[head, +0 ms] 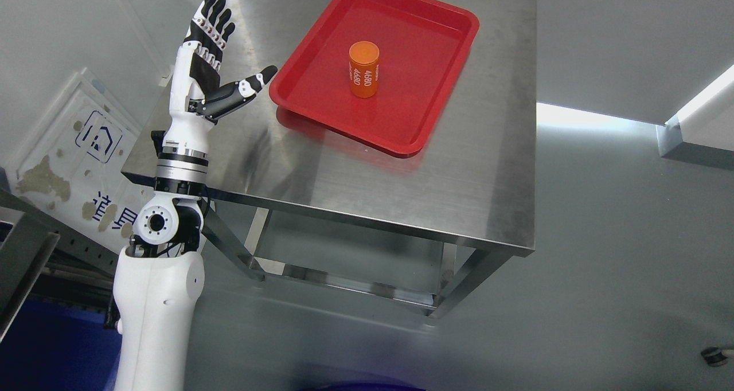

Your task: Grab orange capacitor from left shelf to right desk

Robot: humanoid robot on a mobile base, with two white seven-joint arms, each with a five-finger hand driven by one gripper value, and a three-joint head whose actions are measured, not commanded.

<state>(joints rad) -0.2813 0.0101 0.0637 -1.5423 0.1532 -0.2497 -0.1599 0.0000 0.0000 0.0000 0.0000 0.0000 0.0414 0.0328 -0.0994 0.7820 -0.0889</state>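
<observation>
One capacitor: orange capacitor (pixel 364 69) upright in red tray (pixel 321 107) on desk (pixel 487 179), seemingly delivered
Left hand (pixel 209 64): fingers (pixel 215 18) spread, empty, beside tray, apparently released

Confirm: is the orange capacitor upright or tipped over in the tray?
Upright. The orange capacitor stands on end in the red tray, round top showing.

Capacitor (pixel 364 69) upright in tray (pixel 441 87) on desk (pixel 344 173); left hand (pixel 213 64) just left of tray.
</observation>
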